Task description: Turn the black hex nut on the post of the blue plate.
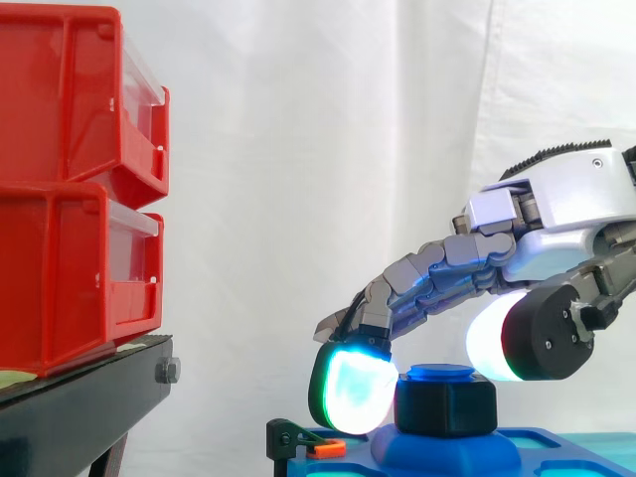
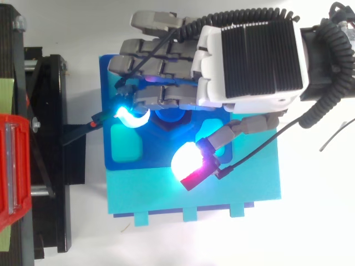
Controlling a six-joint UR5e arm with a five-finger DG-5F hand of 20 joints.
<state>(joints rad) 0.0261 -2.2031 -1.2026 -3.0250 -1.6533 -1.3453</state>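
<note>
Sideways, the robot hand's (image 1: pixel 561 214) relaxed, spread fingers are around the black hex nut (image 1: pixel 445 403), covering it overhead.

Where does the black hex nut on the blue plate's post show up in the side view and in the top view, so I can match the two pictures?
Side view: the black hex nut sits low, right of centre, on the blue plate, below the hand.
Top view: near the centre, mostly under the hand; a dark rim shows around the blue post top.
Shared landmark: the red plastic bins, at the left edge in both.
</note>
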